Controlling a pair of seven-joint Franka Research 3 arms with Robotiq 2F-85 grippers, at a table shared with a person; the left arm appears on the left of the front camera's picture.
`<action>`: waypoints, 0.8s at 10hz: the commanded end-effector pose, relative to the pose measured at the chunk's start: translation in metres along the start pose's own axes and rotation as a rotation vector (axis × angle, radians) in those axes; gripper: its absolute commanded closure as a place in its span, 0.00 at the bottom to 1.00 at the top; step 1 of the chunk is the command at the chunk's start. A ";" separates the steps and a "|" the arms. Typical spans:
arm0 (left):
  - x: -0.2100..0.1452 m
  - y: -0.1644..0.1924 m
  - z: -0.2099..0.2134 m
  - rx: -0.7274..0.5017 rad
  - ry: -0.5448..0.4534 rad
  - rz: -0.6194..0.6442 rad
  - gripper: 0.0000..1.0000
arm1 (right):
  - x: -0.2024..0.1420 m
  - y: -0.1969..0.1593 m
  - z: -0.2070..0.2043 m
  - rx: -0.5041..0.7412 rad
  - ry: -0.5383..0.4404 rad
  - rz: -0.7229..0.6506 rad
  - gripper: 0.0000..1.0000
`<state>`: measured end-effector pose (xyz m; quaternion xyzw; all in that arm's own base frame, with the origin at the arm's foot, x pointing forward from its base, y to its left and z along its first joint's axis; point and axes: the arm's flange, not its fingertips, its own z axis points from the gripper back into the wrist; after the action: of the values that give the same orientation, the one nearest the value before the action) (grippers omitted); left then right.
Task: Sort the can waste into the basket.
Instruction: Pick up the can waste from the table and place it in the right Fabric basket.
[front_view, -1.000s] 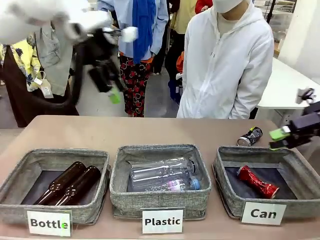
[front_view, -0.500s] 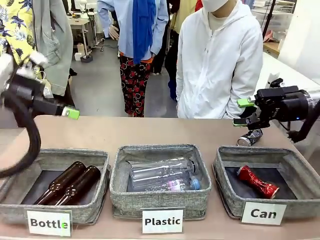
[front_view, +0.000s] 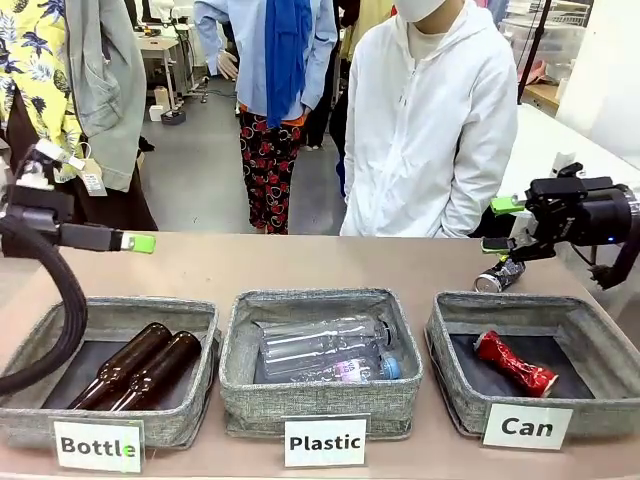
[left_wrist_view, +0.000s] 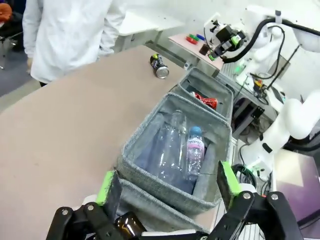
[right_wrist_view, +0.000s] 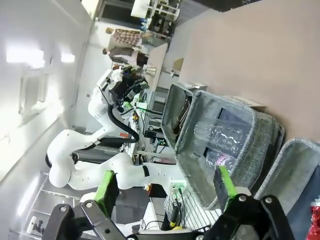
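A crushed red can (front_view: 515, 363) lies inside the grey basket labelled "Can" (front_view: 452, 330) at the right. A crushed black can (front_view: 498, 275) lies on the table just behind that basket. My right gripper (front_view: 500, 224) hovers open well above the table's right side, its fingers pointing left. My left gripper (front_view: 140, 242) hangs open over the table's left side, above the "Bottle" basket. The left wrist view shows the black can (left_wrist_view: 160, 66), the red can (left_wrist_view: 205, 101) and the "Can" basket (left_wrist_view: 197, 78) far beyond its open fingers (left_wrist_view: 107, 187). In the right wrist view, the open right gripper (right_wrist_view: 165, 185) holds nothing.
The "Bottle" basket (front_view: 60, 320) holds two brown glass bottles (front_view: 140, 368). The middle "Plastic" basket (front_view: 240, 345) holds clear plastic bottles (front_view: 325, 345). A person in a white jacket (front_view: 430, 130) stands at the far edge. Bare tabletop (front_view: 300, 262) lies behind the baskets.
My left arm swung down from high at the back to the table's left side. My right gripper rose from beside the "Can" basket and moved left.
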<state>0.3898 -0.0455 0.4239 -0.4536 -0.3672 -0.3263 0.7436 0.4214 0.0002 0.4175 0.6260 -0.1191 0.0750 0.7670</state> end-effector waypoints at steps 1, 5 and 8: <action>0.000 0.006 0.006 -0.014 0.015 0.003 0.00 | 0.002 0.004 -0.006 0.016 0.001 0.003 0.00; 0.000 0.006 0.006 -0.014 0.015 0.003 0.00 | 0.002 0.004 -0.006 0.016 0.001 0.003 0.00; 0.000 0.006 0.006 -0.014 0.015 0.003 0.00 | 0.000 0.001 -0.005 0.001 0.011 0.002 0.00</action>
<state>0.3943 -0.0413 0.4233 -0.4531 -0.3613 -0.3273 0.7464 0.4214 0.0052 0.4173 0.6257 -0.1153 0.0793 0.7674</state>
